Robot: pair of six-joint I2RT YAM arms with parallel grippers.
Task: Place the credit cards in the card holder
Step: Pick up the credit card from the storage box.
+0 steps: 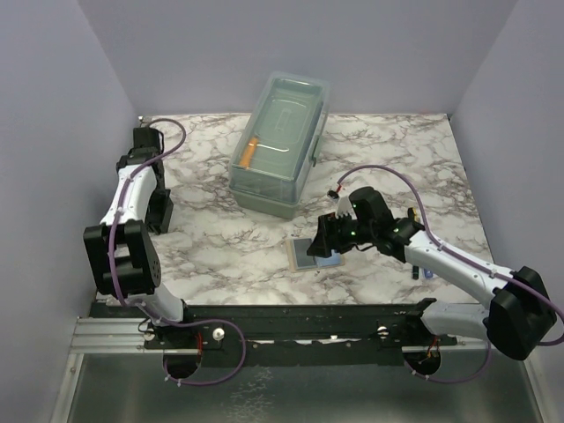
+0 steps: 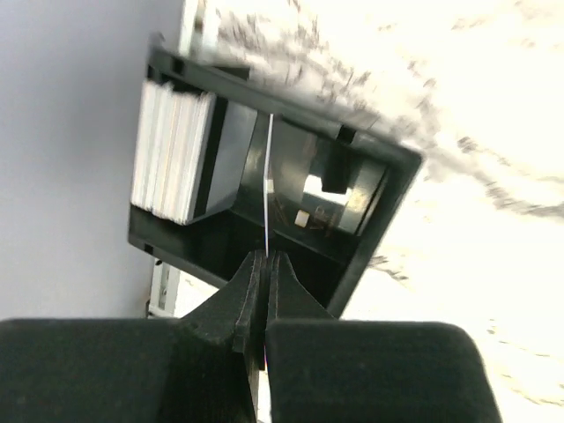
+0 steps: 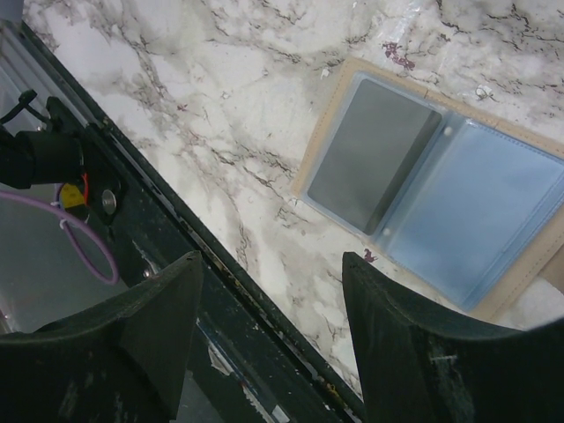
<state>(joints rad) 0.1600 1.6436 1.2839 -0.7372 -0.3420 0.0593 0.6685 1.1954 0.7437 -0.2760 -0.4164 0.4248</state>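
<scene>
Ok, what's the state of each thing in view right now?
Black box: open-topped, white stack filling one end slot.
Left gripper: shut on a thin card, edge-on over a middle slot; depth unclear.
Right gripper: open, empty, above the tan card holder.
Dark grey card: flat in the card holder.
Light blue pocket: part of the card holder, beside the grey card.
Clear box: lid on.

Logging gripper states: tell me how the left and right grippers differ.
The left gripper is shut on a credit card held edge-on; the right gripper is open and empty. The left hangs over the black box; the right by the tan card holder. Both have black jaws.
</scene>
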